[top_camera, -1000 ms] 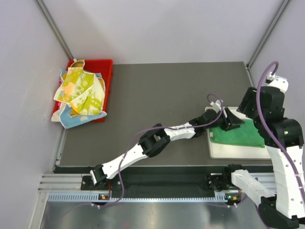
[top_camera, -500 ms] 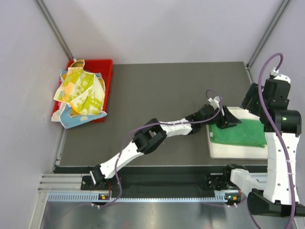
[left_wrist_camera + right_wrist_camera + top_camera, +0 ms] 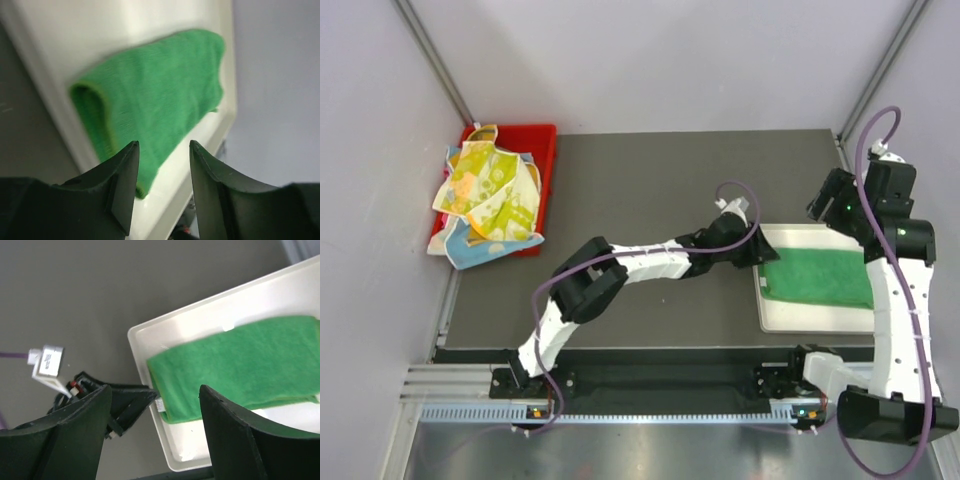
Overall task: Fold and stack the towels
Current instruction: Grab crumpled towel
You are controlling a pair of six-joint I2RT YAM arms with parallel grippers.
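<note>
Holding anything in your left gripper (image 3: 162, 150)?

No. My left fingers (image 3: 125, 180) stand apart with nothing between them. My left arm reaches across the dark grey table top (image 3: 650, 190), and that gripper sits at the left edge of the flat white plastic tray (image 3: 810, 318).

And the right one?

My right gripper (image 3: 156, 395) is spread wide and empty too. It is raised over the far side of the tray and looks down on it.

Where is the towel you are working on?

The plain green soft square towel (image 3: 820, 278) lies on the tray, folded into a flat oblong. Its rounded fold faces my left gripper, and neither gripper touches it.

And the rest?

They are heaped in the red plastic bin (image 3: 542, 150) at the far left of the table, well apart from both grippers. A yellow pastel-patterned cloth (image 3: 485, 190) is on top, and a light blue cloth (image 3: 470, 250) spills over the bin's near edge.
</note>
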